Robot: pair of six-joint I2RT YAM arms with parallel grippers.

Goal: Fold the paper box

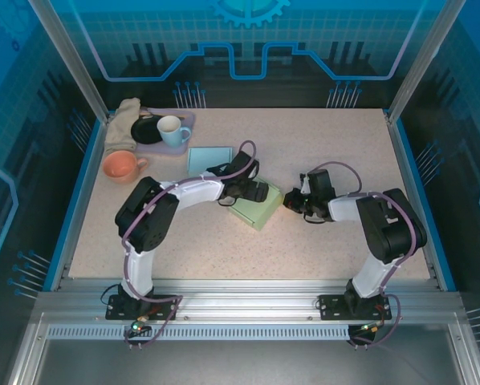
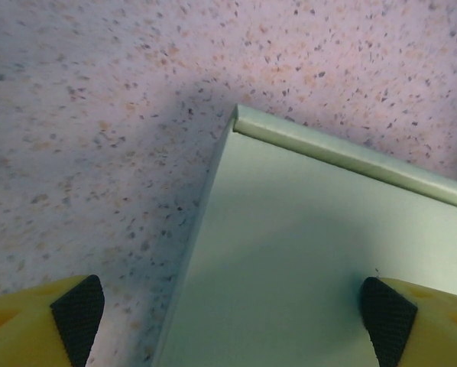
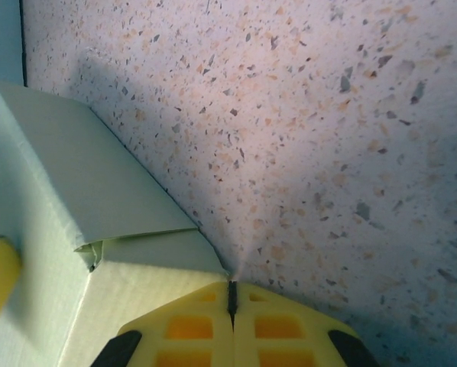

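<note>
– Left claw (image 2: 231, 310), state?
– Wide apart, holding nothing. One pad (image 2: 77, 310) hangs over bare table (image 2: 98, 115), the other over the top panel of the paper box (image 2: 305, 252). Contact with the panel cannot be confirmed.
– Right claw (image 3: 232, 300)?
– Fingers pressed together with nothing between them. The tip sits just beside the box's right-hand corner, low over the table.
– Where is the box?
– Centre of the table, turned corner-on to the arms, between the two claws.
– Progress?
– Largely done, in my judgement. The box stands as a closed low block, its top panel flat and its long edge rolled over cleanly. On the side facing the right claw an end flap (image 3: 137, 233) is tucked, yet a small gap shows at its seam. As far as can be seen, what is left is seating that flap flush. A pale blue flat square (image 1: 209, 158) lies just behind the box; whether it belongs to it I cannot tell.
– Arm poses?
– Left arm (image 1: 156, 208) rises from its base with the elbow out to the left. Its forearm reaches rightwards and the wrist pitches down over the box. Right arm (image 1: 388, 224) folds with the elbow out to the right. Its forearm runs leftwards and low, the wrist level with the box's side.
</note>
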